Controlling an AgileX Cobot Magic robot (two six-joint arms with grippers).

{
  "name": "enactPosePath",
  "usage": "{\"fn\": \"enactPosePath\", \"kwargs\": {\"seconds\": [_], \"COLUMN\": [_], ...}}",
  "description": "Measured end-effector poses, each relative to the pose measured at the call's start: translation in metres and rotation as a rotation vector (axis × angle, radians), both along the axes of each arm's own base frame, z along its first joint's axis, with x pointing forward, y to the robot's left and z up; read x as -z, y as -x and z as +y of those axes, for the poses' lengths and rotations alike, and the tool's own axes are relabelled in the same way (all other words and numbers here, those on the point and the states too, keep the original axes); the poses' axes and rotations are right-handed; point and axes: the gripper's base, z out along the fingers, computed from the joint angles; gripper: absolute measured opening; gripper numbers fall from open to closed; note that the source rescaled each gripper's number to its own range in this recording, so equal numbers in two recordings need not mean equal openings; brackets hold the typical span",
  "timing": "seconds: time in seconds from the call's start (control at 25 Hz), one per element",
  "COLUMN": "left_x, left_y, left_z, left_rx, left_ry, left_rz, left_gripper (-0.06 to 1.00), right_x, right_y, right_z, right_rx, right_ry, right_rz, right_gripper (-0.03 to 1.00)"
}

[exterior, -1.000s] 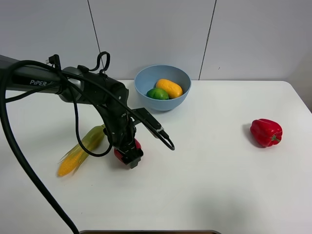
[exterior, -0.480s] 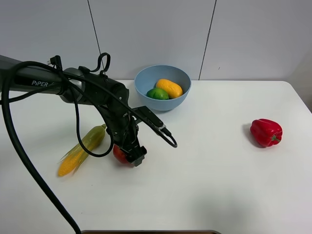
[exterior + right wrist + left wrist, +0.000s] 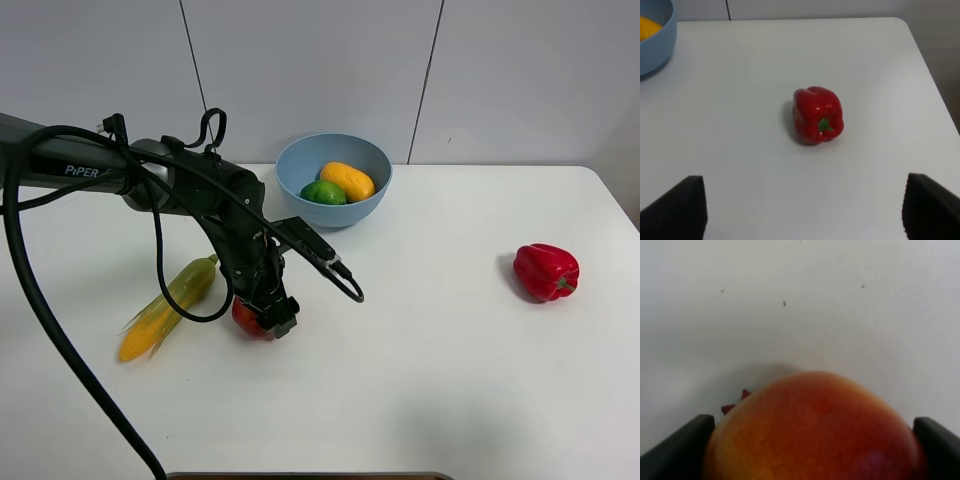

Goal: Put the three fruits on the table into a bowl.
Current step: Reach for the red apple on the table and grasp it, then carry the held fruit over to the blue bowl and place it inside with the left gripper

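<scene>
**Left tool on apple, two fruits in bowl**

While my left tool [image 3: 268,318] pinches the red apple [image 3: 247,319] low on the bench [image 3: 440,380], beside the corn cob [image 3: 165,308], lime [image 3: 322,192] and mango [image 3: 347,180] sit inside the blue bowl [image 3: 300,160]. My arm reads "PiPER". My right tool [image 3: 802,210] is spread wide, well away from the bell pepper [image 3: 818,121].

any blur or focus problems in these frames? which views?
Left wrist: the red fruit fills the near field and is soft, out of focus, with dark specks on the table. Right wrist: sharp on the bell pepper, soft shadow beside it. Exterior high: evenly lit, corn cob husk slightly smeared.
</scene>
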Motion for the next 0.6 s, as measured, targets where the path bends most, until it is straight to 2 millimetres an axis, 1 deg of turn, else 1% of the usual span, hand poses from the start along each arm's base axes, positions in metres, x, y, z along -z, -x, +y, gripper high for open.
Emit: {"fn": "enactPosePath", "kwargs": {"seconds": [0.44, 0.52, 0.6], "left_x": [-0.001, -0.01, -0.025], "left_y": [0.0, 0.001, 0.002], "left_z": [0.001, 0.002, 0.003], "left_rx": [0.009, 0.013, 0.014], "left_ry": [-0.01, -0.007, 0.009], "left_rz": [-0.004, -0.012, -0.031], "left_gripper": [0.0, 0.0, 0.0], "right_x": [0.0, 0.0, 0.0], "right_y": [0.0, 0.0, 0.0], "right_z": [0.0, 0.0, 0.0], "right_rx": [0.0, 0.0, 0.0], "right_ry": [0.0, 0.0, 0.0], "right_rz": [0.0, 0.0, 0.0], "right_gripper": [0.58, 0.58, 0.58]}}
